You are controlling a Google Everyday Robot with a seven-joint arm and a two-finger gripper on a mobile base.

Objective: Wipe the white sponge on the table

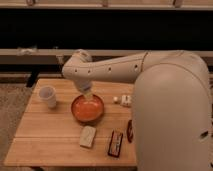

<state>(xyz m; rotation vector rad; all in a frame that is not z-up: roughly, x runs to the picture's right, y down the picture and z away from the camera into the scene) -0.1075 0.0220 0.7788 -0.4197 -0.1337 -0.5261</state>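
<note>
The white sponge (88, 136) is a small cream block lying flat on the light-brown wooden table (45, 140), just in front of the orange bowl (87, 108). My arm reaches in from the right and bends down over the bowl. My gripper (87, 92) hangs at the bowl's far rim, above and behind the sponge, apart from it.
A white cup (48, 96) stands at the table's left. A dark red-and-black box (115, 143) lies right of the sponge. Small white items (123, 100) sit right of the bowl. My large white arm body (170, 115) hides the table's right side.
</note>
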